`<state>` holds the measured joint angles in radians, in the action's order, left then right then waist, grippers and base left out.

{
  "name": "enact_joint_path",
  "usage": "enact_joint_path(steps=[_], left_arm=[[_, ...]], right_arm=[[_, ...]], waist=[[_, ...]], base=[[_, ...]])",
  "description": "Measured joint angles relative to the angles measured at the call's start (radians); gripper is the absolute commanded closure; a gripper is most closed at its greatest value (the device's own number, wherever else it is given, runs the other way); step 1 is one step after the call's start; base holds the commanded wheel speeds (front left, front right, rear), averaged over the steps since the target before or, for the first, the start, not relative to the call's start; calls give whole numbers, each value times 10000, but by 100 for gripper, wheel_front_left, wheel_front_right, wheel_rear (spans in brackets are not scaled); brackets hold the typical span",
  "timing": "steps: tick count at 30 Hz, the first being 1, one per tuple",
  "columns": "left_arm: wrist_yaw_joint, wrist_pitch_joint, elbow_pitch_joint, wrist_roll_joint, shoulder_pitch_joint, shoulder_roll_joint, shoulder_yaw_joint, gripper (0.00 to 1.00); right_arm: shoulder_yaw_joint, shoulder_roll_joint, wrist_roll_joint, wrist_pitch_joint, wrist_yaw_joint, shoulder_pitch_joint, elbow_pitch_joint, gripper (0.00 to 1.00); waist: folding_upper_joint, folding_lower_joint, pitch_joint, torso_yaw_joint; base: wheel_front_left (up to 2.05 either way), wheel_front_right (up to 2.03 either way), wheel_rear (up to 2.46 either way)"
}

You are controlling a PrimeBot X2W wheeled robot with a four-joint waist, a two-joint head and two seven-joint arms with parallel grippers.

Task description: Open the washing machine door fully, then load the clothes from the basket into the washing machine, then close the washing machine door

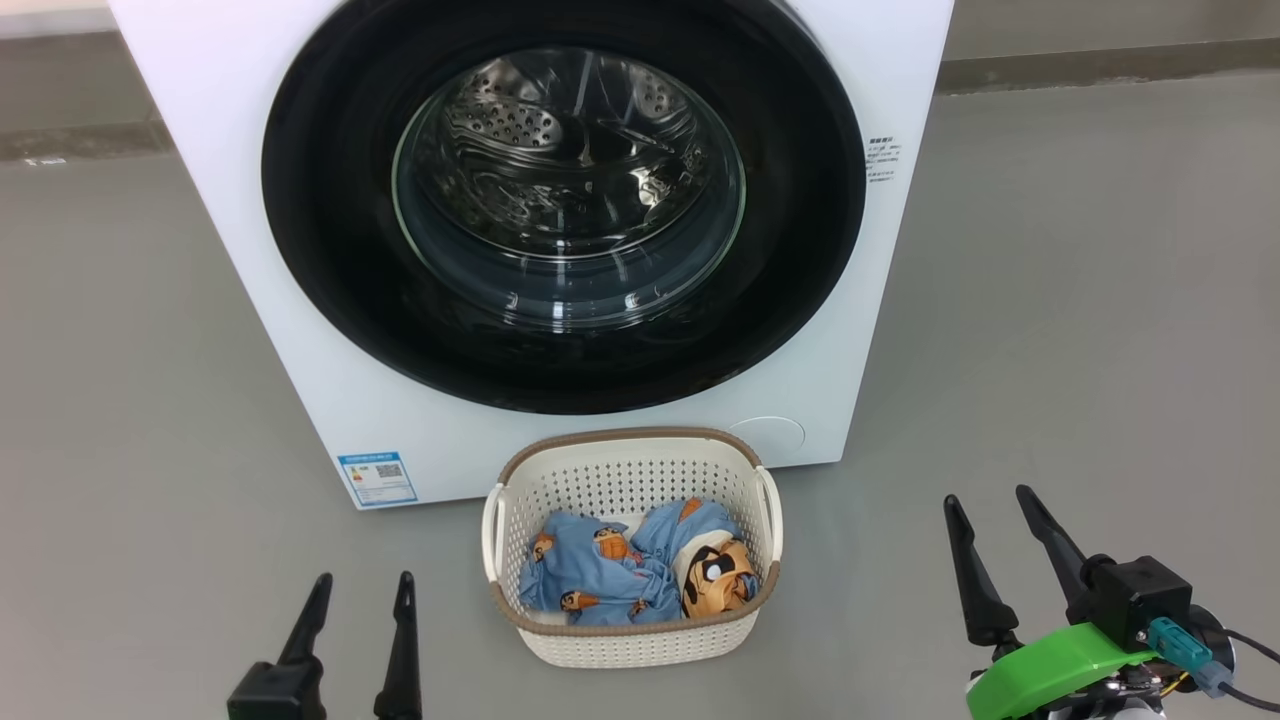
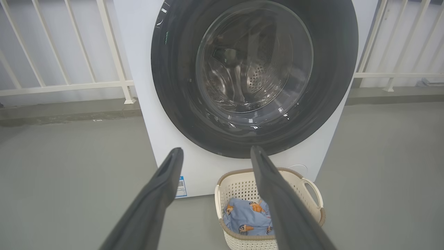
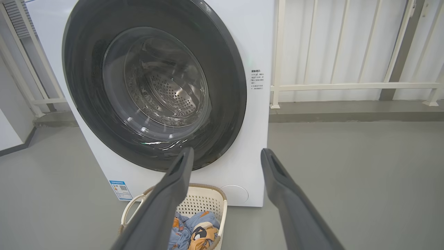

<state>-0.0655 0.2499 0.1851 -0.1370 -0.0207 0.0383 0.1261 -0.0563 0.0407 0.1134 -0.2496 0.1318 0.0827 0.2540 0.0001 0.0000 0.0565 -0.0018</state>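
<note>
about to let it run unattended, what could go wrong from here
1. The washing machine door is only ajar and its glossy black rim shows no clear handle, so the open right gripper may slip off it.
2. The basket stands right below the door; an arm reaching in could knock it.
3. The clothes lie bunched together, so a grab may take only part and drop some on the floor.

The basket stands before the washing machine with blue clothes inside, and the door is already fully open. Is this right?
No, one thing is wrong: the door is only ajar, its right edge a little off the washing machine. The basket does stand before it, with blue clothes inside.
</note>
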Motion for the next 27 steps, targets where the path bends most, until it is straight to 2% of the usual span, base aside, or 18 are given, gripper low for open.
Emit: enact_joint_path(steps=[27], left_arm=[[44, 12, 385, -109, 0, 6, 10, 0]], right_arm=[[31, 12, 128, 0, 0, 2, 378, 0]], waist=[[0, 0, -48, 18]], base=[[0, 0, 0]])
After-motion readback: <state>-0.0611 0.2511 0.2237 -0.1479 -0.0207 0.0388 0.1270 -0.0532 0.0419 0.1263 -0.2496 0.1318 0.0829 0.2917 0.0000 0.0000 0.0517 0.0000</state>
